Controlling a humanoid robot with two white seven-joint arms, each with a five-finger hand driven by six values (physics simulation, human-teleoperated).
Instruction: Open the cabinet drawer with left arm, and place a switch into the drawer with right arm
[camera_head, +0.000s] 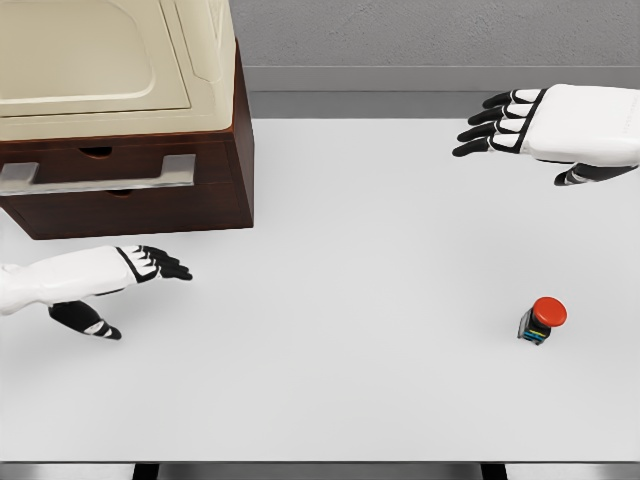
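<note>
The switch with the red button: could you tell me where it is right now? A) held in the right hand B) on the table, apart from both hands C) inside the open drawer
B: the switch stands alone on the white table, untouched by either hand.

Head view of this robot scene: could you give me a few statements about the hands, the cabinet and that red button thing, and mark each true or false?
1. The red-capped push-button switch stands on the white table. True.
2. The right hand grasps the switch. False: it hovers far from it, fingers spread, holding nothing.
3. The dark brown wooden cabinet has a silver bar handle on its drawer. True.
4. The left hand grips the handle. False: it is below the cabinet, open, apart from the handle.
5. The switch lies inside the drawer. False: it sits on the table.
</note>
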